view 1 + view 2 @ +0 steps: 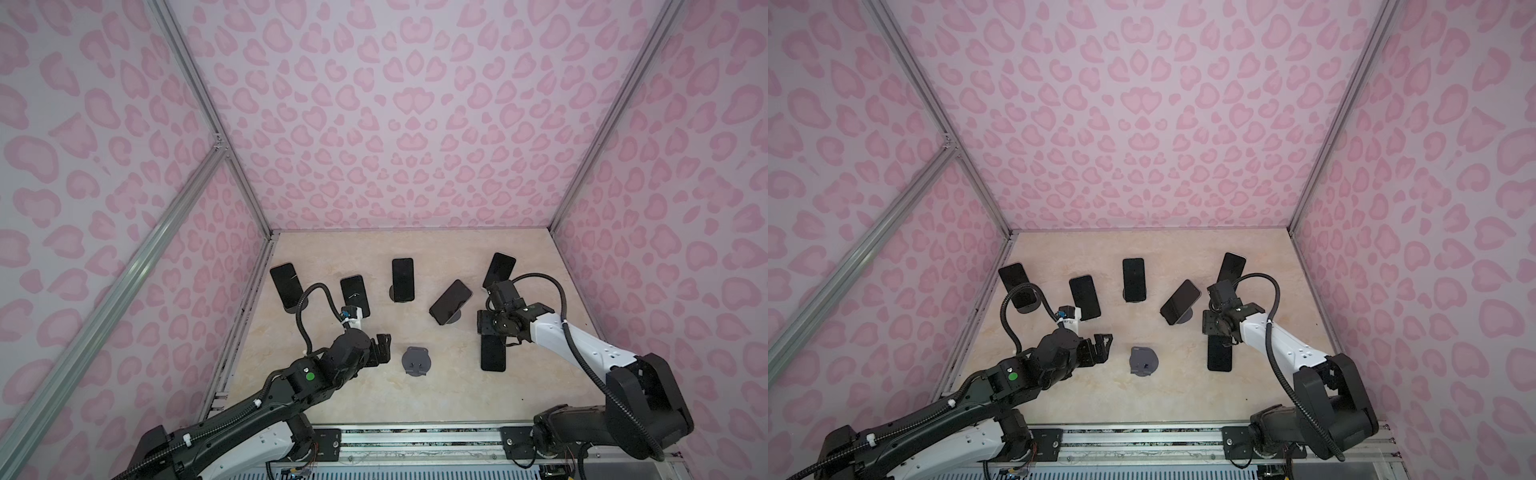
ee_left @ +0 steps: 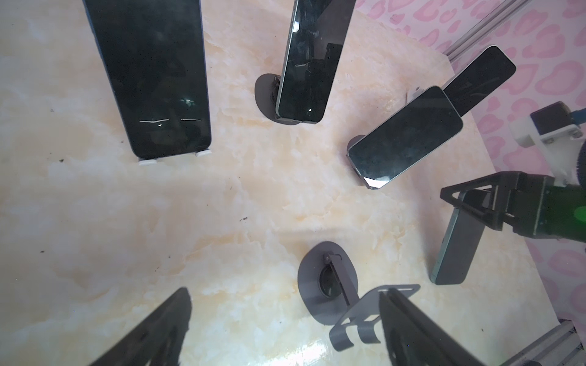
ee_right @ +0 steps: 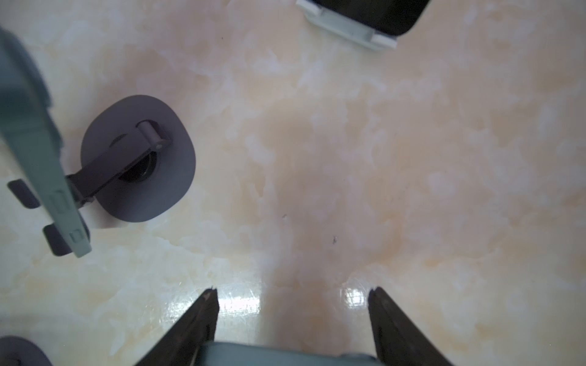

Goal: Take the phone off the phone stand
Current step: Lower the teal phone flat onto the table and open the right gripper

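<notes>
R gripper (image 3: 293,292) is clamped on one end of the phone (image 1: 493,356), over by the right edge of the tabletop (image 1: 332,399). It's well apart from the empty stand (image 1: 417,362) at mid-front. Can't tell if the phone's other end touches the top tbh. L gripper (image 1: 384,348) is spread wide w/ nothing in it, just beside the stand on its left-edge side. 5 other phones (image 1: 403,279) sit propped along the back.

Pale marble-look tabletop (image 1: 374,395), glossy toward the front, flecked with dark specks. Pink heart-print walls (image 1: 415,124) on three sides, edged by aluminium struts (image 1: 124,274). Metal rail (image 1: 415,436) along the front edge. Across the back, propped on stands with dark screens: far-left phone (image 1: 286,284), second phone (image 1: 354,294), centre phone (image 1: 403,279) upright, tilted phone (image 1: 451,301) lying aslant, far-right phone (image 1: 500,266).
</notes>
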You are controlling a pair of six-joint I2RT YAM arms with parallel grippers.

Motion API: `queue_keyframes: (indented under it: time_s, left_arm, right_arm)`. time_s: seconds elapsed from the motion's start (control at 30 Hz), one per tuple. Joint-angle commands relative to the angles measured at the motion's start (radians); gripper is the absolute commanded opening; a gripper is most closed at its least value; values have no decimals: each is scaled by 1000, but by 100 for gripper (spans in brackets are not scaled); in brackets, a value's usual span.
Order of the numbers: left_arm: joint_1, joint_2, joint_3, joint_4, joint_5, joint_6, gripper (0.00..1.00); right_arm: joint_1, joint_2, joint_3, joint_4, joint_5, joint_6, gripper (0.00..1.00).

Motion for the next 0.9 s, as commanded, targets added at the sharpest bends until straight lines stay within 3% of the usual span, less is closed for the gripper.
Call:
queue_keyframes:
  time_s: [0.0, 0.43, 0.87]
  left_arm:
    - [6, 14, 15, 39, 14, 10, 96]
    - [31, 36, 43, 27, 24, 38, 96]
    - [34, 14, 86, -24, 33, 41, 96]
  right_arm:
    - [-1, 40, 6, 27, -25, -22, 58]
    - [-3, 199, 41, 56, -71, -42, 67]
    - [-1, 238, 53, 56, -94, -43, 79]
